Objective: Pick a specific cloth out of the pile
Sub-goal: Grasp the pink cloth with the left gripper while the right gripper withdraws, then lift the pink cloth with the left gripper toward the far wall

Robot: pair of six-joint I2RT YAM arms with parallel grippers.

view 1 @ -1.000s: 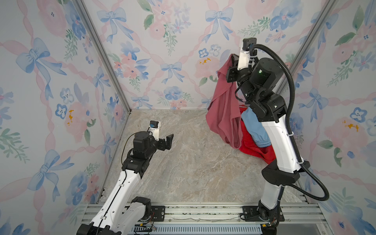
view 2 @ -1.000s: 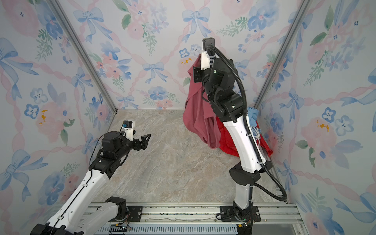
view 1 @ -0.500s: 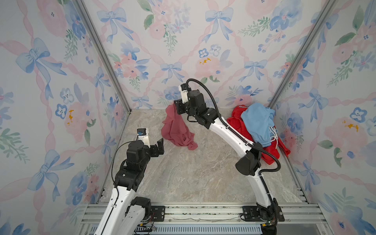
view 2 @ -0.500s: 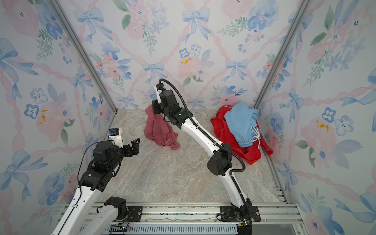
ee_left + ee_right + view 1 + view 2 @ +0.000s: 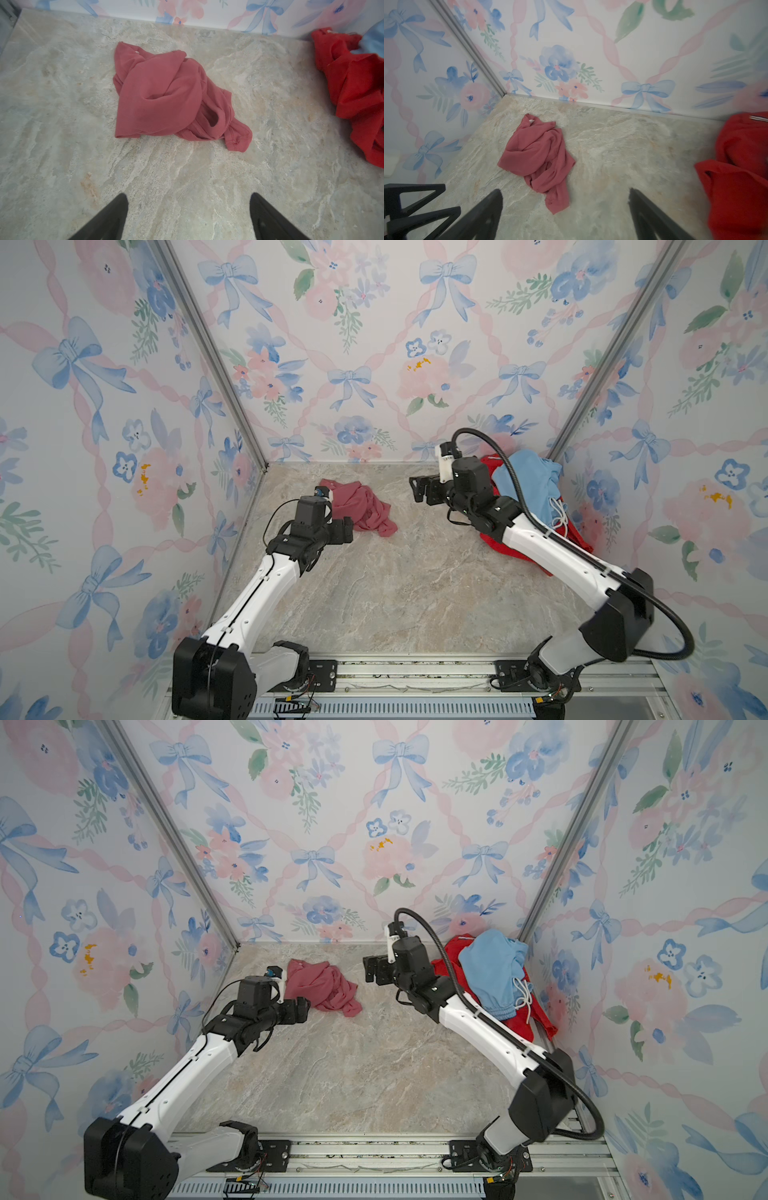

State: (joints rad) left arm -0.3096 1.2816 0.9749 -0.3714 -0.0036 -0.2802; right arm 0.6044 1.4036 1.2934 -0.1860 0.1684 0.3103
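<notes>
Dusty-rose and crumpled, the cloth (image 5: 362, 510) lies alone on the marble-look table (image 5: 395, 593), toward its rear left. It is well apart from the pile (image 5: 540, 497), which is heaped in the rear right corner. Both top views show it loose on the surface with neither arm touching it, one strap-like end trailing toward the middle of the table (image 5: 351, 1006).

The left gripper (image 5: 344, 531) hovers well above the table, just in front of the cloth. Its wrist view shows the jaws spread wide and empty, with bare table between its fingers (image 5: 113, 216) and the fabric (image 5: 166, 97).

The right gripper (image 5: 419, 491) hangs between cloth and pile and points toward the cloth. Its jaws are also wide apart and carry nothing, as its wrist view (image 5: 564, 190) confirms.

In the pile, light blue shorts (image 5: 490, 969) lie on top of a red cloth (image 5: 521, 1025), and a white drawstring (image 5: 524, 994) dangles over the red. The right arm crosses in front of the heap.
</notes>
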